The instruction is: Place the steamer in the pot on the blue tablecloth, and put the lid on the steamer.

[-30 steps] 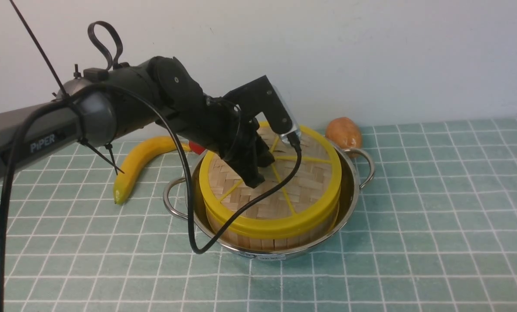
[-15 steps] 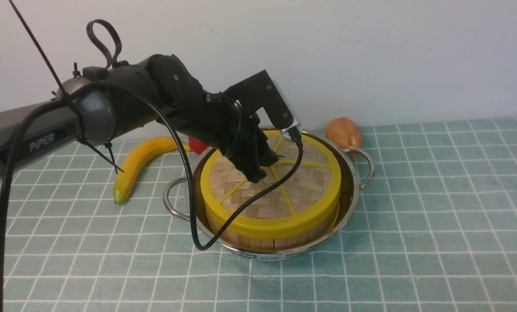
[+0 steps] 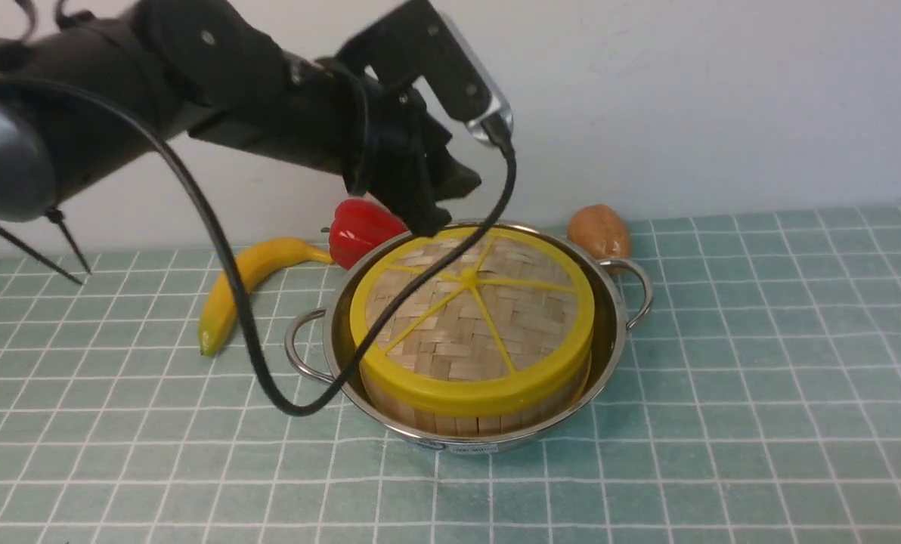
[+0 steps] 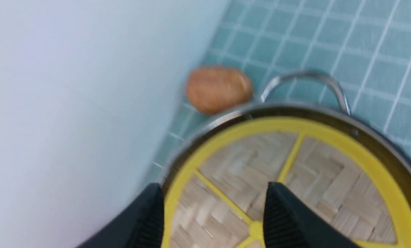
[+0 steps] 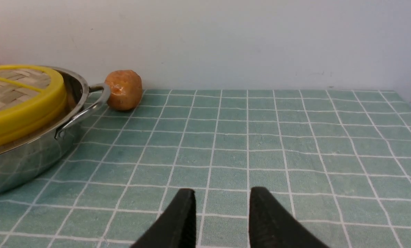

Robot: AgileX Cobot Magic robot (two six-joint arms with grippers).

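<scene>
Clearing the lid (image 3: 450, 340) looks like the current step: left jaws open, empty, above it; right jaws open, empty. Lid's on steamer (image 3: 450, 423), inside pot (image 3: 496, 446). Next: retract left arm (image 3: 269, 98).

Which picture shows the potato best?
The left wrist view: the potato looks biggest there, though a bit blurry. The front view shows it smaller, partly behind the pot's handle. The right wrist view shows it sharper, beside the handle.
</scene>
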